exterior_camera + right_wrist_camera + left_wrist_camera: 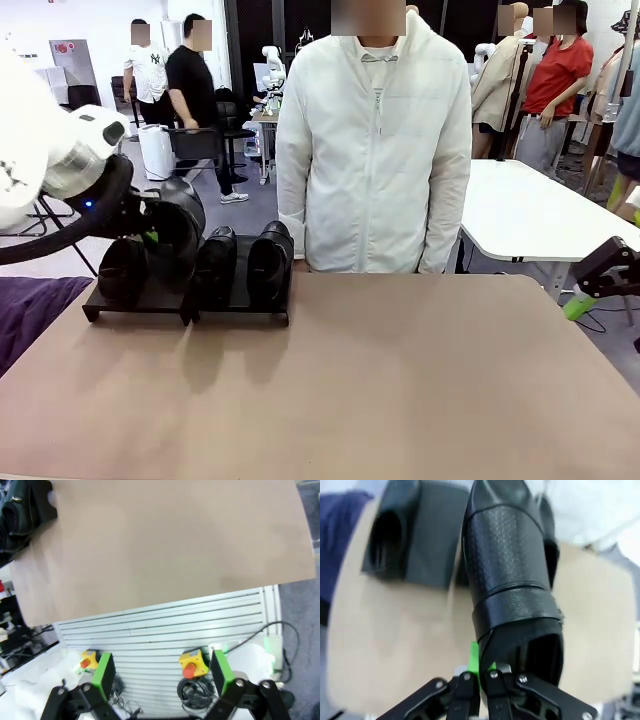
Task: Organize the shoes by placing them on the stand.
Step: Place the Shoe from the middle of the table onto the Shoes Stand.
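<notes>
Shoes (245, 262) — three sit on the stand (140, 303), the left end effector (480, 672) pinching a fourth (512, 580).

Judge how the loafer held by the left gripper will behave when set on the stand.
The loafer looks stiff: held at its heel rim by the left gripper, it keeps its shape. Its glossy leather may be slippery. Its flat sole should sit steadily on the stand.

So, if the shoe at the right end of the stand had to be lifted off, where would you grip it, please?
Pinch the heel collar of that shoe, one finger inside the opening and one outside, coming from above on the robot's side. Its opening appears to face this way, its neighbour crowds one flank, and the rounded, glossy toe would probably slip.
</notes>
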`<action>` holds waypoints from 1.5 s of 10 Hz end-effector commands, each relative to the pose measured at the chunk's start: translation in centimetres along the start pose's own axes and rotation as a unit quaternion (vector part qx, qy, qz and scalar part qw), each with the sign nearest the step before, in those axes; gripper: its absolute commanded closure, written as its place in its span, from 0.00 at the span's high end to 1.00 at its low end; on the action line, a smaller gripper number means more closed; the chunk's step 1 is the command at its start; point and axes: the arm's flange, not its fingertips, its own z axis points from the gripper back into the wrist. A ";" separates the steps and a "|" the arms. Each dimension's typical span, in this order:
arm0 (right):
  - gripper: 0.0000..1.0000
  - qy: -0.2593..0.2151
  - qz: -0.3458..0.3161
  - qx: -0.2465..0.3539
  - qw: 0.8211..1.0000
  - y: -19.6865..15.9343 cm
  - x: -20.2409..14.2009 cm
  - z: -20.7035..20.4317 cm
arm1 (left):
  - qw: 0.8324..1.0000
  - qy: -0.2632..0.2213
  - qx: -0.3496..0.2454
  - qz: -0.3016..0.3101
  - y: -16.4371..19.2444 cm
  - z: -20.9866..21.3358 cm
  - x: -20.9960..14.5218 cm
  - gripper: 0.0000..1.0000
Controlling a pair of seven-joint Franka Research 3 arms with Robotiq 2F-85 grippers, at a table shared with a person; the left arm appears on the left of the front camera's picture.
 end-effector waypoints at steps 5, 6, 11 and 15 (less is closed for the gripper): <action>1.00 0.006 0.012 0.013 1.000 -0.1 0.1 0.3 | 1.000 0.007 -0.011 -0.016 5.8 -9.6 4.9 0.00; 1.00 0.006 0.012 0.013 1.000 -0.1 0.1 0.3 | 0.999 -0.029 -0.009 -0.029 4.6 -10.3 3.0 0.00; 1.00 0.006 0.012 0.013 1.000 -0.1 0.1 0.3 | 0.999 -0.014 -0.005 -0.035 4.5 -11.0 3.0 0.00; 1.00 0.006 0.012 0.013 1.000 -0.1 0.1 0.3 | 0.997 0.043 0.032 -0.048 5.1 -11.7 10.7 0.00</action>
